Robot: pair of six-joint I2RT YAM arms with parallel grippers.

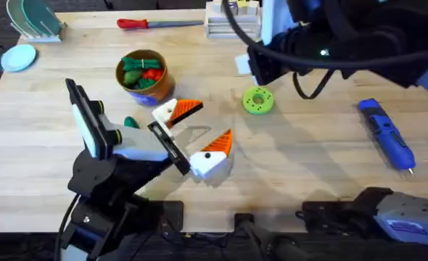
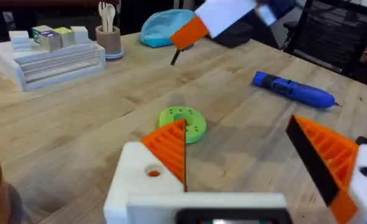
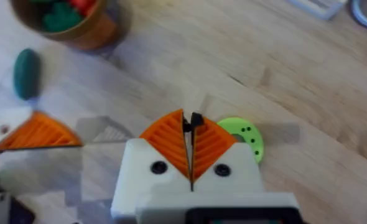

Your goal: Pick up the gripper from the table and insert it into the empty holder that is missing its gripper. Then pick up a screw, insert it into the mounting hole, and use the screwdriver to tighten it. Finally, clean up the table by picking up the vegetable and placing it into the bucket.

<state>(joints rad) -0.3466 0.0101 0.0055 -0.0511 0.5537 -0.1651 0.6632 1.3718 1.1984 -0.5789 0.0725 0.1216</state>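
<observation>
My left gripper is open low over the table's middle. The orange gripper wedge sits in the white holder, whose mounting hole shows orange. High above the green disc, my right gripper is shut on a small dark screw. The blue screwdriver lies at the right. The dark-green vegetable lies beside the left arm, just below the tan bucket, which holds green and red toys.
A light-green disc lies right of centre. A red-handled screwdriver and a white tray line the far edge. A pale-blue dish sits far left. The right arm hangs dark over the upper right.
</observation>
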